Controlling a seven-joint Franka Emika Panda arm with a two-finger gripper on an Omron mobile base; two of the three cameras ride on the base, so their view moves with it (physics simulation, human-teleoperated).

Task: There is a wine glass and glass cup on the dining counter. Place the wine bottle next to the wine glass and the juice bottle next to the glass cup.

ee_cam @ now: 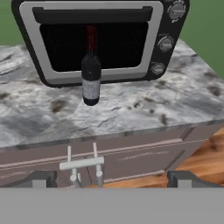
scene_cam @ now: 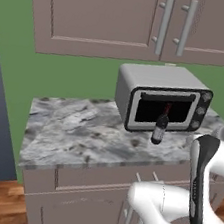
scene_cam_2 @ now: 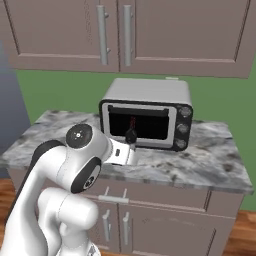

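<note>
The wine bottle [scene_cam: 160, 127] is dark and slim, with a dark red neck and a pale label. It stands upright on the small marble worktop [scene_cam: 81, 130], just in front of the toaster oven's glass door. In the right base view the wine bottle [scene_cam_2: 131, 133] peeks out behind my white arm. In the hand view the wine bottle [ee_cam: 91, 74] stands ahead, left of centre. My gripper [ee_cam: 112, 181] is open, well short of it and level with the cabinet front, with nothing between its fingers. The wine glass, glass cup, juice bottle and dining counter are out of view.
A silver toaster oven [scene_cam: 161, 98] with three knobs stands at the back right of the worktop, close behind the bottle. Wall cabinets [scene_cam: 108, 12] hang above it. A drawer with a bar handle [ee_cam: 82, 164] sits under the worktop edge. Bare marble lies left of the bottle.
</note>
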